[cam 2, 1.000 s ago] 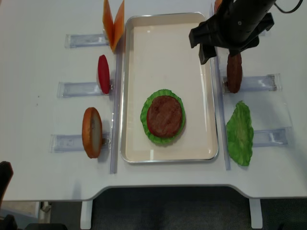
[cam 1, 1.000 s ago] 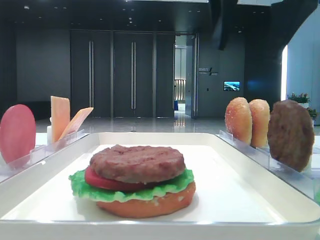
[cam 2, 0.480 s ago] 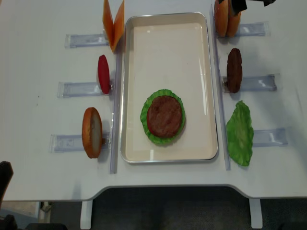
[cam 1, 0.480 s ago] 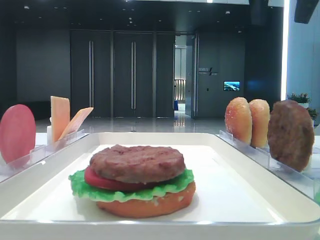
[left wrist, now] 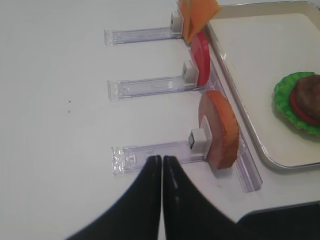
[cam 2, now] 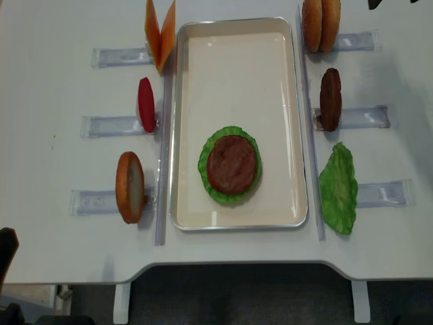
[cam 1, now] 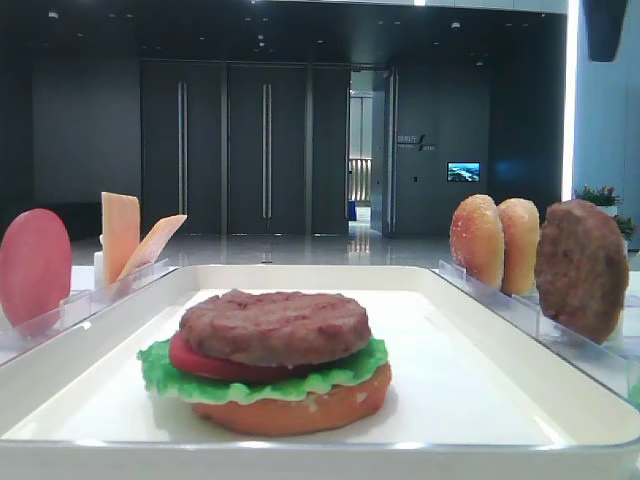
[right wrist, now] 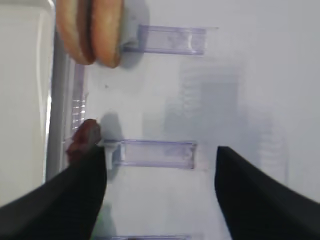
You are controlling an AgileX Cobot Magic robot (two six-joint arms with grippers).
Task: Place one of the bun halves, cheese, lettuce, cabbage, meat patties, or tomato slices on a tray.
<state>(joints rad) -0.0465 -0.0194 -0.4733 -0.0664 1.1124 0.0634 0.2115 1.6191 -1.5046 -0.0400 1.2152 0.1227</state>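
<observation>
A: Which step? A stack of bun half, lettuce, tomato slice and meat patty (cam 2: 233, 164) sits lower-centre on the tray (cam 2: 237, 54).

B: Next likely cheese (cam 2: 160, 30), upper left. Right gripper (right wrist: 160, 195) is spread, empty; left gripper (left wrist: 162, 165) pinched shut, empty.

A: Surface?

B: White table (cam 2: 47, 81); dark lobby behind.
</observation>
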